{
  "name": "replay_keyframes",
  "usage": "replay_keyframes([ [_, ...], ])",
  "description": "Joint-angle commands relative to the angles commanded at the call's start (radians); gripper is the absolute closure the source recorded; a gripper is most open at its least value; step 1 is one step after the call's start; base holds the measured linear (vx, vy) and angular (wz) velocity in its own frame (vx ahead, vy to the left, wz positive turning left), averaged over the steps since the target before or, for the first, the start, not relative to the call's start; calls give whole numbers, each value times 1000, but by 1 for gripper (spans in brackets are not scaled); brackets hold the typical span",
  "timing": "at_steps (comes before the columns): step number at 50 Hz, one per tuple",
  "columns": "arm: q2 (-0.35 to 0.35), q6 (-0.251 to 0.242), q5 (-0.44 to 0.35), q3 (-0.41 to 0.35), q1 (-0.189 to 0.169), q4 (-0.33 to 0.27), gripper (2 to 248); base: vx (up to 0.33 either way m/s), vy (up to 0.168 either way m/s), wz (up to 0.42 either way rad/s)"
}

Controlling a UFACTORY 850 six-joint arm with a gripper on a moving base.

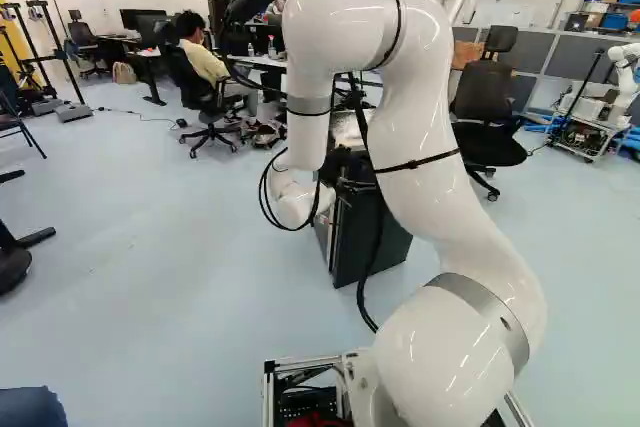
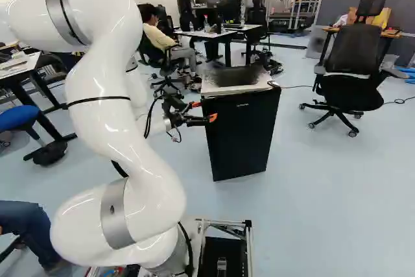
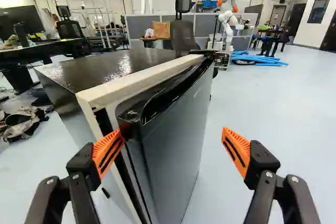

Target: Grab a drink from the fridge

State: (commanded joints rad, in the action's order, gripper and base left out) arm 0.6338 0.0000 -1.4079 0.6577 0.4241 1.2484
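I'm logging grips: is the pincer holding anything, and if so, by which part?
Nothing is held: the pincer stands open, one finger by the fridge door.

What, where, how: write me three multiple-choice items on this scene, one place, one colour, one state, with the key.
1. In the right base view, the fridge stands:
A) left of the arm
B) right of the arm
C) directly above the arm

2. The pads on the fingers are:
A) orange
B) green
C) white

3. The fingers are:
A) shut on the fridge
B) touching each other
C) open

Key: 1 B, its dark front shows right of the arm; 2 A, both pads look orange in the wrist view; 3 C, a wide gap separates them there.
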Motion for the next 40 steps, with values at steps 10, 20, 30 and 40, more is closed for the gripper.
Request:
replay_keyframes([
  [10,-6,0,0,-11,3,0,3,0,0,0],
  [20,-6,0,0,-11,3,0,3,0,0,0],
  [30,-4,0,0,-8,7,0,3,0,0,0],
  [40,1,0,0,2,17,0,3,0,0,0],
])
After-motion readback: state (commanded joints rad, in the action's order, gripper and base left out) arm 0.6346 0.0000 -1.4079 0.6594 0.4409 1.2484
